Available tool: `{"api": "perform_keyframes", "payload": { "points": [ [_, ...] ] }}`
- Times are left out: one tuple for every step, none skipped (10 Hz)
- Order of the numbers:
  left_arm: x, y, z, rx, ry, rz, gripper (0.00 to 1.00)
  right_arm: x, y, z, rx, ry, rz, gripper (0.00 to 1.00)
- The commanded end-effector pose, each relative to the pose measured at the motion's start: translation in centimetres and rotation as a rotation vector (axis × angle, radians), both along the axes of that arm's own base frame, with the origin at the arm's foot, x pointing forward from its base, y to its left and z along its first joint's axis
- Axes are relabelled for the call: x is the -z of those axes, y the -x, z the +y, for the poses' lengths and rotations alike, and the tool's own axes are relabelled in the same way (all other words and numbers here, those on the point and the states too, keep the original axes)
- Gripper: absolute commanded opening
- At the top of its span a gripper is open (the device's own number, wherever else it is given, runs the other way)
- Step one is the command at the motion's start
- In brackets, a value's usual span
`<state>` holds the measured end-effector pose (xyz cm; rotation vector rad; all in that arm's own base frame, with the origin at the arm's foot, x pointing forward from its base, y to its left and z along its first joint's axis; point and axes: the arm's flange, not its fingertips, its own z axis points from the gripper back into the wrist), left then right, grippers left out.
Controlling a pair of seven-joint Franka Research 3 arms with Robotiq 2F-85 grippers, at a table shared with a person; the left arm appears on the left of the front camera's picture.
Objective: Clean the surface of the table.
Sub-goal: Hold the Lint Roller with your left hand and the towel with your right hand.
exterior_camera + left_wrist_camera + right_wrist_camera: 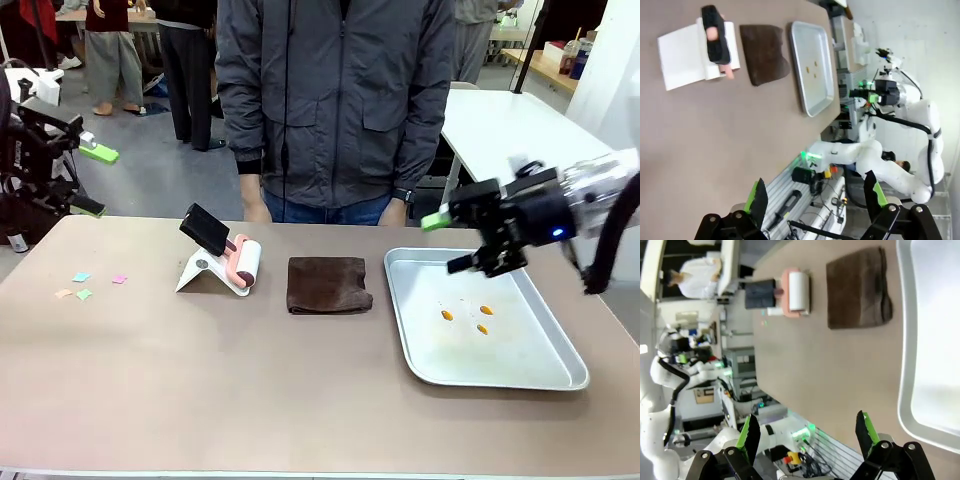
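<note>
- The table (300,400), a wide rectangle with a smooth matte tan top and a thin pale edge, is spread across the front view between the robot and a person standing at its far side. The cleaning is judged not yet begun.
- A shallow silver metal tray (400,320) with rounded corners is set on the table's right part.
- The right gripper (448,242) is held above the tray's far edge with its jaws spread wide and nothing between them. The left gripper (95,180) is held off the table's far left corner, equally wide apart and empty.
- A dark brown cloth (328,284), soft and folded into a rough square, is laid flat near the middle, apparently unused.
- A lint roller (247,262), with a white cylinder, pinkish frame and black handle, is rested in a white angled stand (195,272) left of the cloth.
- A few small coloured paper scraps (81,277) are scattered on the left part; these are judged left to remove.
- Three tiny orange bits (484,310) are seen inside the tray.
</note>
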<state>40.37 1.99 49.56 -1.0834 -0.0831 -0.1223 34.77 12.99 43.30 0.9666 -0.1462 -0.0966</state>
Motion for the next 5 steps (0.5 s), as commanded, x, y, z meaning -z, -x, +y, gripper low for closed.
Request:
{"api": "perform_keyframes", "payload": {
  "points": [
    [1.5, 1.1, -1.7, -0.054, -0.092, -0.048, 1.0, 2.4, -0.4, 1.9, -0.04, -0.029, 0.049, 1.0],
    [2.3, 1.3, -2.6, -0.056, -0.118, -0.046, 1.0, 3.4, 0.0, 2.4, -0.06, -0.033, 0.073, 1.0],
    [2.7, 1.4, -3.2, -0.04, -0.106, -0.037, 1.0, 3.6, 0.2, 2.2, -0.055, -0.029, 0.081, 1.0],
    [2.8, 0.7, -2.8, 0.01, 0.01, -0.004, 1.0, 2.9, 0.2, 0.9, -0.032, -0.083, 0.102, 1.0],
    [2.1, 0.9, -2.1, -0.048, -0.099, -0.036, 1.0, 3.5, 0.2, 2.7, -0.069, -0.002, 0.097, 1.0]
  ]
}}
